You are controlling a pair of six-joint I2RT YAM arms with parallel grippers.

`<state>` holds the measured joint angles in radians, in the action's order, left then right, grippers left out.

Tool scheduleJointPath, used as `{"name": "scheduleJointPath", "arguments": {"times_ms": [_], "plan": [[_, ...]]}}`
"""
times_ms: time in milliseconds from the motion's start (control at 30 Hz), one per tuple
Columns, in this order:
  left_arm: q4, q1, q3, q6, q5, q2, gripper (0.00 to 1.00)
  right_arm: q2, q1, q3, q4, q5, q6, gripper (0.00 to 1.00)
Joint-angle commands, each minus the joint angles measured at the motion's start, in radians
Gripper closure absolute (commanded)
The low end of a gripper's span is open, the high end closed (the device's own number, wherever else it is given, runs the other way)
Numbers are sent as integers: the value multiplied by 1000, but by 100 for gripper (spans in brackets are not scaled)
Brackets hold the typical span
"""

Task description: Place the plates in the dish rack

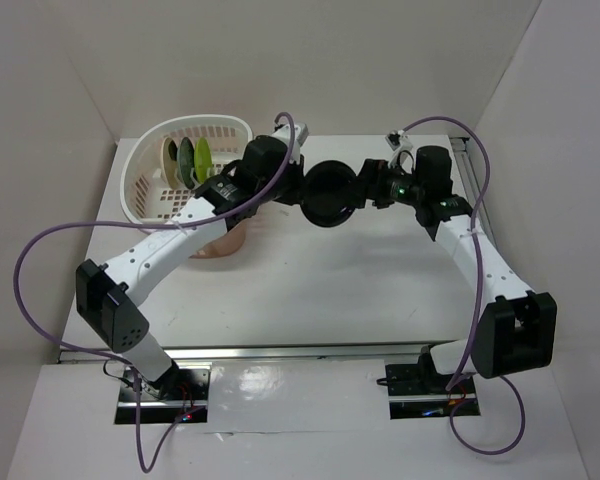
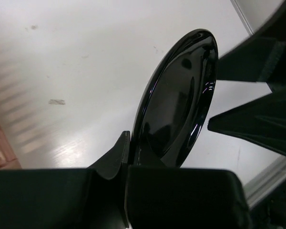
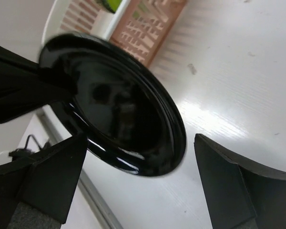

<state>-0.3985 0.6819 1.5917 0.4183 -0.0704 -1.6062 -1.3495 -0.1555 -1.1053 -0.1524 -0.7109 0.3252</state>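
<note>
Jaws of the left gripper (image 1: 298, 190) clench the black plate (image 1: 329, 194) by its rim while the right gripper (image 1: 364, 190) stands released, so a thin edge hold could slip onto the tabletop (image 1: 330, 290).

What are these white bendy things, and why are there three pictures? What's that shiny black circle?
They are two robot arms bolted to a table. The big picture looks down from above. The other two come from little cameras on each wrist. The shiny circle is a black plate, up in the air between the arms. The left claw pinches its edge, and the right claw is open around it. On the table sits a pale rack with a cream plate, a teal plate and a green plate standing in it.
</note>
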Motion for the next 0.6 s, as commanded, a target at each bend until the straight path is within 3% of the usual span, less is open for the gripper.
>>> {"name": "scheduleJointPath", "arguments": {"times_ms": [0, 100, 167, 367, 467, 567], "plan": [[32, -27, 105, -30, -118, -9, 100, 7, -13, -27, -15, 103, 8, 0], [6, -51, 165, -68, -320, -29, 100, 7, -24, -27, -59, 284, 17, 0], [-7, -65, 210, -105, -405, -38, 100, 7, -24, -27, -84, 320, 17, 0], [12, -137, 260, -200, -673, -92, 100, -3, -47, -36, -96, 376, 17, 0], [149, -175, 208, -358, -802, -103, 100, -26, -70, -45, -108, 376, 17, 0], [214, -221, 180, -417, -874, -129, 100, -37, -81, -45, -99, 355, 17, 0]]}}
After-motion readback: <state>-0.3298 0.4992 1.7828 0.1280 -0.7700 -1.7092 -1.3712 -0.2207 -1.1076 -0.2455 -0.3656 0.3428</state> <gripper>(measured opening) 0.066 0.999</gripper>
